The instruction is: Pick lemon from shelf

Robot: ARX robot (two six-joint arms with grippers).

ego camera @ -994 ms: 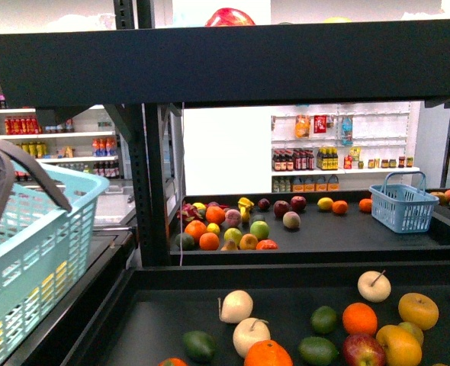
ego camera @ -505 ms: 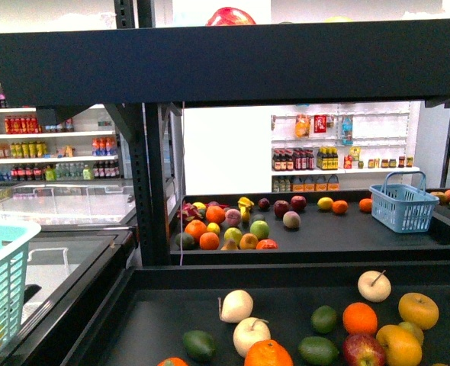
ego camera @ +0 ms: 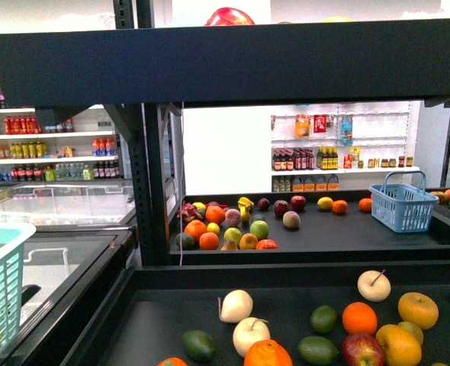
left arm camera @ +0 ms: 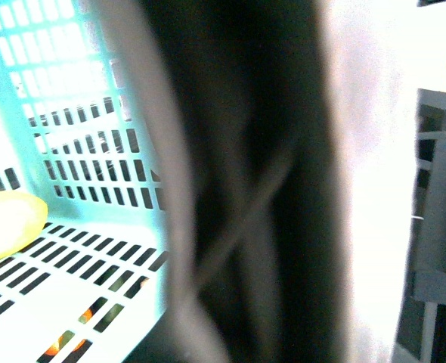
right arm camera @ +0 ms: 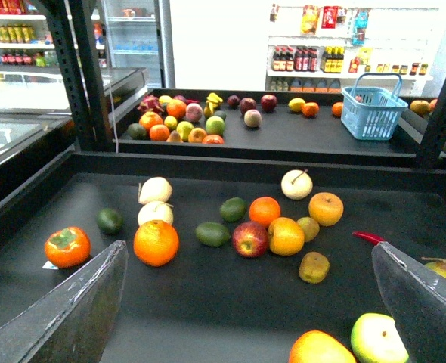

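The shelf (ego camera: 225, 65) is a black tiered stand with dark trays. On its far tray a small yellow oval lemon (ego camera: 325, 203) (right arm camera: 296, 105) lies beside an orange. My right gripper (right arm camera: 246, 318) hangs open over the near tray, nothing between its fingers (right arm camera: 72, 310), far short of the lemon. My left gripper is shut on the dark, blurred basket handle (left arm camera: 246, 181) that fills the left wrist view and hides its fingers. The teal basket (ego camera: 0, 282) (left arm camera: 79, 128) shows at the front view's left edge, and a yellow oval thing (left arm camera: 7, 223) lies inside it.
The near tray (right arm camera: 208, 302) carries oranges, apples, avocados, white pears and a persimmon (right arm camera: 66, 246). A blue basket (ego camera: 403, 204) stands on the far tray at the right. A perforated post (ego camera: 150, 191) rises left of the trays, with a glass-topped freezer (ego camera: 65, 229) beyond it.
The teal basket and its handle have dropped down and to the left, from filling the front view's left side to showing only a corner at the edge. The fruit has not moved.
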